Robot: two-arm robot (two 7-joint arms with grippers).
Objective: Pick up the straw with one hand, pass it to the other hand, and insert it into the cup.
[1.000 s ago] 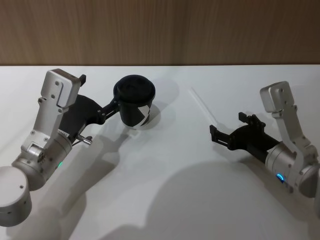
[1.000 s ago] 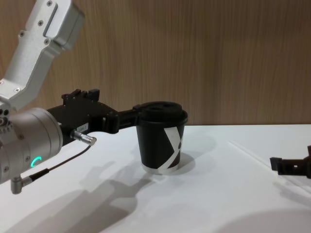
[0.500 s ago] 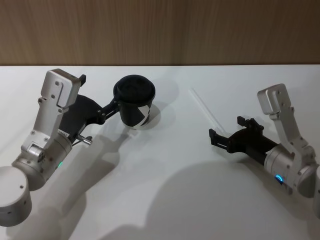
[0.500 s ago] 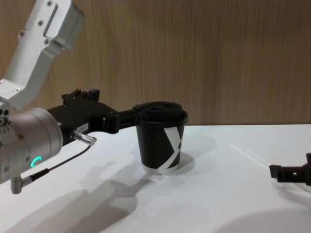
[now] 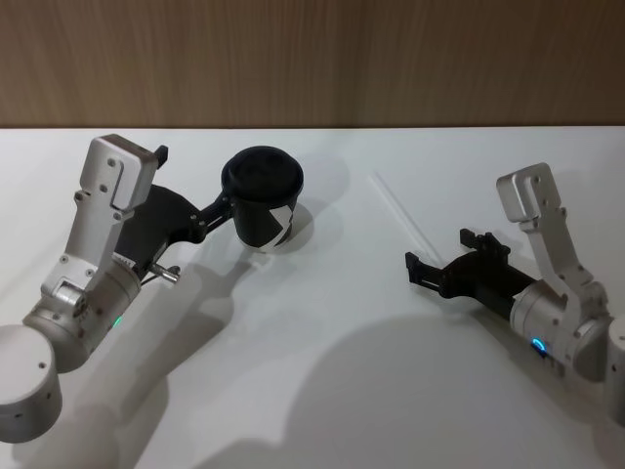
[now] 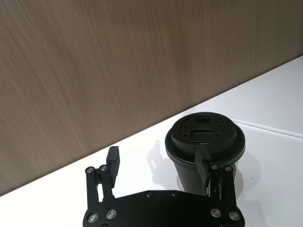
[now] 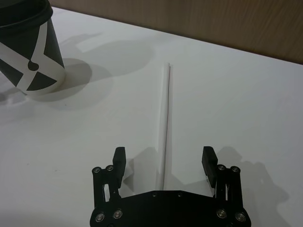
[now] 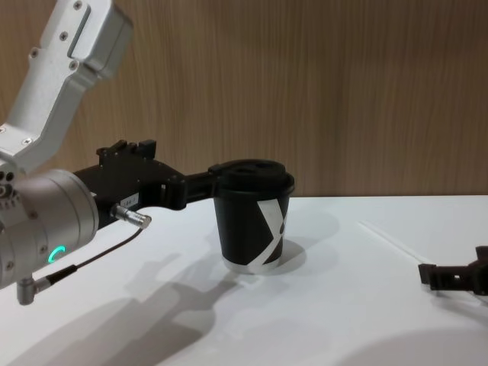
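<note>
While the straw (image 5: 401, 212) lies flat on the white surface (image 5: 322, 332), well right of the cup (image 5: 264, 217), right tool (image 7: 164, 156) sits low with jaws spread wide, straw's near end between them, apart from both fingers. Left tool (image 6: 157, 158) also wide, one finger right at the lid's side; cup upright, outside the jaws.
</note>
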